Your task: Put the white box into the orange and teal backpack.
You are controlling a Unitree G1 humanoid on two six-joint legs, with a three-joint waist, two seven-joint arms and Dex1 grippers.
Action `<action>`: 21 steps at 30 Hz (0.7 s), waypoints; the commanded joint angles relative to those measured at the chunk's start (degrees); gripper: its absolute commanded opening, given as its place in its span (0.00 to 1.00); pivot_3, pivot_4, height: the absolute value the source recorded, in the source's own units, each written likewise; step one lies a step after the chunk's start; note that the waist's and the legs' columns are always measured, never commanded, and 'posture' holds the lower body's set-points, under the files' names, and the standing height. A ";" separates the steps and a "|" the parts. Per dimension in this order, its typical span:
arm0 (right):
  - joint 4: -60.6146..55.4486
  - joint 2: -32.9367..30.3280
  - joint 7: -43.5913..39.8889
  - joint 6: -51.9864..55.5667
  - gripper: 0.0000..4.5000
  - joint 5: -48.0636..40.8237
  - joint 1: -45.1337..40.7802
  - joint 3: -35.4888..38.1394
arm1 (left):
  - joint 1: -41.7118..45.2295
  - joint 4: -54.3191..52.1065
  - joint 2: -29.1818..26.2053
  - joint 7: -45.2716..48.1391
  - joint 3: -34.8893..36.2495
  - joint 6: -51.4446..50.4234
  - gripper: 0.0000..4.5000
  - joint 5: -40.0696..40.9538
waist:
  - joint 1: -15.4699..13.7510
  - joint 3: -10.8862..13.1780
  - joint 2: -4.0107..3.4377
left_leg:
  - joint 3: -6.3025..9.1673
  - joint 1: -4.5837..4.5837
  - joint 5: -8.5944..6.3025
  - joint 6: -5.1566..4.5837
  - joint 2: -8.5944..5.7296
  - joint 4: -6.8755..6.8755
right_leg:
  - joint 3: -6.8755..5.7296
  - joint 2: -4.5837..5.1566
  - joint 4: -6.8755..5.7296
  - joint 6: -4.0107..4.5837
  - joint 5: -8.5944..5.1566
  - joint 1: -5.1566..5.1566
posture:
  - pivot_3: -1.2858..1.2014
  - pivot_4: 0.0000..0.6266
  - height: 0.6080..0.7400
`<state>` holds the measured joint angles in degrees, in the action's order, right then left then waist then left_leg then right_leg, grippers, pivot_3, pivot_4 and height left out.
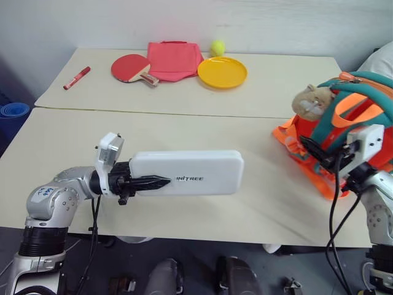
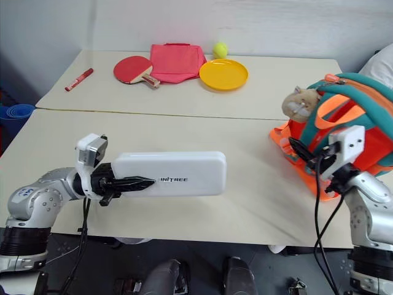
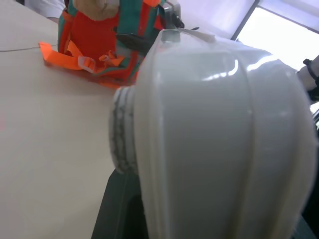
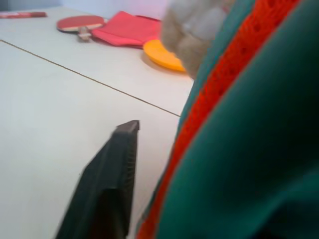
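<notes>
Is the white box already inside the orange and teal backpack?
No, the white box is held by the left gripper above the table, apart from the orange and teal backpack.

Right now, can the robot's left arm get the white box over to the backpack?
Probably yes. The left fingers hold the white box up above the table, and only bare tabletop lies between it and the orange and teal backpack. The right gripper is already at the backpack.

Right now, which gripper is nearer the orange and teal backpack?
Right. The right gripper is at the orange and teal backpack, against its front near the straps. The left gripper is across the table, clamped on the white box.
</notes>
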<state>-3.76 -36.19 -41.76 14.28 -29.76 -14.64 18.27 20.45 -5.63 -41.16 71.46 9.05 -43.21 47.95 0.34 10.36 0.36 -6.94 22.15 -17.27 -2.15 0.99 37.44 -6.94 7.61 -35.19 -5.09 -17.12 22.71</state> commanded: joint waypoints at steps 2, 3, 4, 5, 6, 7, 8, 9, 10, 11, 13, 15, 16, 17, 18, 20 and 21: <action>-7.51 1.90 -1.59 2.57 0.05 -2.55 -3.59 -5.11 | 0.09 4.20 -3.10 2.18 3.70 -1.05 0.27 1.37 | 0.29 0.01 -0.01 | -0.01 0.00 0.01 0.02 0.01 -0.03 | 0.00 -0.01 -0.21 0.00 0.00 0.02 | 0.52 0.24 1.00; -8.52 2.46 -1.89 3.20 0.00 -2.97 -4.41 -6.27 | -0.02 5.31 -3.60 2.76 3.90 -1.02 0.27 1.16 | 0.56 0.01 -0.02 | -0.01 0.00 0.01 0.02 0.01 -0.02 | -0.01 -0.01 -0.24 0.00 0.00 0.03 | 0.52 0.24 1.00; -9.81 3.29 -2.01 4.12 0.00 -3.75 -5.42 -7.50 | -0.23 6.48 -3.85 3.18 4.55 -0.77 0.27 1.21 | 0.61 0.01 -0.02 | -0.01 0.01 0.02 0.03 0.01 -0.01 | -0.01 -0.01 -0.26 0.00 0.00 0.04 | 0.52 0.24 1.00; -11.15 4.14 -1.91 5.24 0.00 -4.61 -6.41 -8.67 | -0.25 7.50 -4.11 3.15 5.03 -1.05 0.27 1.32 | 0.77 0.02 -0.02 | 0.00 0.01 0.02 0.03 0.01 -0.01 | -0.01 -0.01 -0.27 0.00 0.00 0.05 | 0.52 0.24 1.00; -13.04 4.97 -1.84 6.86 0.00 -5.90 -7.32 -10.06 | 0.04 8.77 -4.15 2.79 5.76 -1.06 0.27 1.37 | 0.92 0.02 -0.01 | 0.00 0.01 0.02 0.03 0.01 -0.01 | -0.01 0.00 -0.27 0.00 0.00 0.05 | 0.52 0.24 1.00; -14.99 5.57 -2.00 8.56 0.00 -7.24 -8.05 -11.42 | 0.38 10.01 -4.17 2.29 6.46 -1.14 0.27 1.32 | 1.04 0.03 0.01 | 0.01 0.03 0.02 0.03 0.01 -0.02 | -0.02 0.00 -0.27 0.00 0.00 0.06 | 0.52 0.24 1.00; -16.58 5.92 -2.13 10.12 0.00 -8.44 -8.45 -12.34 | 0.71 11.08 -4.25 1.95 6.91 -1.10 0.27 1.07 | 1.15 0.04 0.01 | 0.02 0.04 0.02 0.03 0.01 -0.02 | -0.02 0.01 -0.27 0.00 0.00 0.07 | 0.52 0.24 1.00; -18.84 6.26 -2.02 12.56 0.00 -10.75 -8.66 -13.19 | 0.94 12.85 -4.41 2.03 7.88 0.03 0.27 0.56 | 1.22 0.04 0.01 | 0.02 0.06 0.02 0.03 0.01 -0.04 | -0.02 0.02 -0.27 0.01 0.00 0.09 | 0.52 0.24 1.00; -21.09 6.44 -1.75 15.17 0.00 -13.71 -8.65 -13.66 | 1.03 14.47 -4.85 2.29 8.54 0.91 0.27 -0.04 | 1.28 0.04 0.02 | 0.02 0.06 0.01 0.04 0.01 -0.04 | -0.02 0.02 -0.26 0.00 0.00 0.09 | 0.52 0.24 1.00; -24.53 5.78 -1.25 19.42 0.00 -19.42 -7.90 -13.76 | 1.16 16.06 -5.42 2.11 9.30 1.46 0.27 -0.59 | 1.29 0.06 0.04 | 0.02 0.06 0.01 0.04 0.01 -0.05 | -0.03 0.02 -0.25 0.01 -0.01 0.10 | 0.52 0.24 1.00; -29.60 3.60 -0.57 26.01 0.00 -28.43 -6.27 -13.22 | 1.41 17.48 -6.05 1.42 10.26 1.57 0.27 -0.83 | 1.26 0.06 0.04 | 0.02 0.10 0.00 0.05 0.03 -0.09 | -0.04 0.02 -0.23 0.02 -0.01 0.13 | 0.52 0.24 1.00; -33.62 -0.43 0.15 30.95 0.00 -37.96 -3.50 -11.12 | 1.87 17.72 -6.13 -0.06 11.94 1.15 0.27 -0.10 | 1.19 0.07 0.06 | 0.04 0.11 -0.02 0.02 0.03 -0.10 | -0.04 0.05 -0.18 0.03 -0.02 0.14 | 0.52 0.24 1.00; -34.96 -2.18 0.66 32.53 0.00 -41.96 -2.21 -10.01 | 1.98 17.53 -6.04 -0.76 12.74 0.90 0.27 0.32 | 1.05 0.08 0.09 | 0.04 0.14 -0.04 -0.01 0.01 -0.09 | -0.04 0.09 -0.14 0.03 -0.02 0.13 | 0.52 0.24 1.00; -36.21 -5.25 0.71 34.28 0.00 -46.24 0.45 -7.86 | 1.99 16.85 -6.18 -1.90 14.31 0.29 0.27 1.24 | 0.97 0.12 0.15 | 0.08 0.15 -0.06 -0.06 0.00 -0.08 | -0.05 0.12 -0.09 0.02 -0.01 0.10 | 0.52 0.24 1.00; -36.87 -8.25 0.15 35.74 0.00 -49.44 3.32 -5.48 | 1.97 15.73 -6.35 -2.96 16.20 -0.59 0.27 2.57 | 0.74 0.15 0.21 | 0.14 0.15 -0.07 -0.07 -0.02 -0.07 | -0.04 0.15 -0.02 0.02 -0.01 0.05 | 0.52 0.24 1.00; -36.76 -12.65 -0.21 37.50 0.00 -53.49 7.62 -1.87 | 1.54 13.39 -6.86 -4.15 18.84 -2.63 0.27 4.83 | 0.33 0.19 0.31 | 0.20 0.21 -0.13 -0.14 -0.03 -0.08 | -0.07 0.16 0.16 -0.04 0.02 0.00 | 0.52 0.24 1.00; -36.12 -14.41 -0.85 37.95 0.00 -54.17 9.30 -0.29 | 1.31 11.91 -7.06 -4.80 19.98 -4.13 0.27 6.25 | 0.13 0.24 0.42 | 0.20 0.19 -0.17 -0.18 -0.03 -0.06 | -0.08 0.17 0.22 -0.04 0.02 -0.06 | 0.52 0.24 1.00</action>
<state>-38.62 -49.14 -41.38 51.38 -79.74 -6.30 14.28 21.51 10.92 -46.96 67.24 25.45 -45.66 50.11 0.47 10.60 0.78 -6.73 22.33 -17.47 -2.34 0.96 37.39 -7.03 7.78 -34.96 -5.14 -17.09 22.63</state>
